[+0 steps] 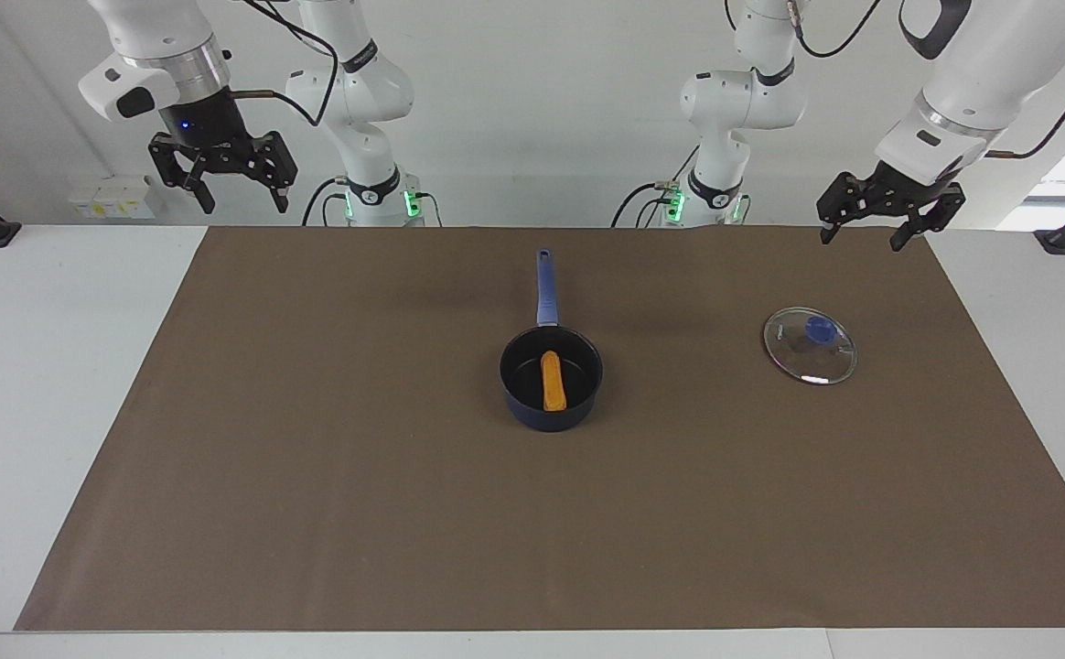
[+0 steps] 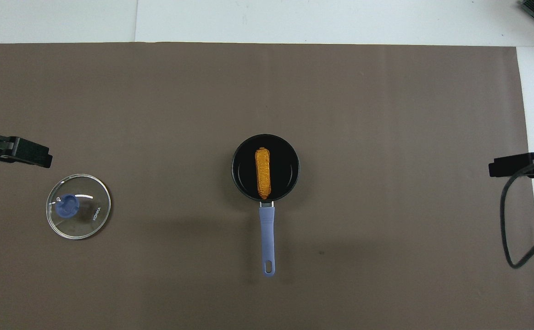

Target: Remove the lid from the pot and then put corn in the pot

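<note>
The corn (image 1: 554, 381) lies inside the pot (image 1: 551, 379), its long axis in line with the pot's handle, which points toward the robots. The pot stands mid-desk (image 1: 313, 513), about midway between the two grippers and well apart from both. The lid (image 1: 810, 345) rests flat on the desk, knob up, toward the left arm's end, below and a little forward of the left gripper (image 1: 864, 236), which hangs with fingers spread and empty over the mat's edge at that end. The right gripper (image 1: 244, 190) is raised high at its own end, fingers also spread, holding nothing. As I judge it, both steps look done, so no grasp seems called for; were the lid wanted again, the left arm is clearly the nearer.
</note>
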You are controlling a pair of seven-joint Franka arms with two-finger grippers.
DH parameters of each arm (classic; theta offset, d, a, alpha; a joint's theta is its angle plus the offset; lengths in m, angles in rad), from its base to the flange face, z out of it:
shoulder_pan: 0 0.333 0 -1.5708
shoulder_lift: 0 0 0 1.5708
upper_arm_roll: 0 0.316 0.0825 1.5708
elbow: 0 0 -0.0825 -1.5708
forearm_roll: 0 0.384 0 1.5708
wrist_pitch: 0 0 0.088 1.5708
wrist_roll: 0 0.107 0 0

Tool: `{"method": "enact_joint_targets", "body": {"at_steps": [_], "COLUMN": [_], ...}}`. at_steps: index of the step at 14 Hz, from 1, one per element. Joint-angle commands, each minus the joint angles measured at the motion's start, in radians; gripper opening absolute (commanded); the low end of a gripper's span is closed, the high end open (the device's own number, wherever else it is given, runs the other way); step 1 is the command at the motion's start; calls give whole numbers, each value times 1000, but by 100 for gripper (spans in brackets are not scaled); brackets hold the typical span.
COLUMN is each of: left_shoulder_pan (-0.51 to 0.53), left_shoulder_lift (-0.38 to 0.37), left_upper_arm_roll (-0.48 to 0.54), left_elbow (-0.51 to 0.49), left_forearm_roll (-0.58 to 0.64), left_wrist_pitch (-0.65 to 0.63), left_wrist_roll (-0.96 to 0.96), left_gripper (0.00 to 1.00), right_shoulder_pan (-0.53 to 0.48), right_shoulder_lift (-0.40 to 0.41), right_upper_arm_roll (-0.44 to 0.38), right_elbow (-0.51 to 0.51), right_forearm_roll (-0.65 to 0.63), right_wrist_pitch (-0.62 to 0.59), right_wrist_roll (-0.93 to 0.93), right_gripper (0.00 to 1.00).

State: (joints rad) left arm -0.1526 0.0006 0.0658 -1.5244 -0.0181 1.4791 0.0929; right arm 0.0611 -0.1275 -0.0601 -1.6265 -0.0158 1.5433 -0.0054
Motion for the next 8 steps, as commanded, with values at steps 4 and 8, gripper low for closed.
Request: {"method": "enact_joint_targets", "body": {"at_steps": [4, 8], "left_shoulder_pan": [-10, -8], "left_shoulder_lift": [-14, -14], "left_upper_arm_roll": [8, 8], "left_elbow": [-23, -23], "left_forearm_roll": [-8, -9], "left_wrist_pitch": [20, 18], "left_wrist_roll": [-12, -12], "left_gripper": [100, 100], "right_shoulder_pan": [-11, -6], "right_shoulder_lift": [-17, -17], "right_upper_arm_roll": [10, 10], "right_elbow": [-19, -21], "right_forearm_roll": [8, 10], "right_wrist_pitch": [17, 18], "right_wrist_roll": [-15, -15], "right_gripper": [100, 100]}}
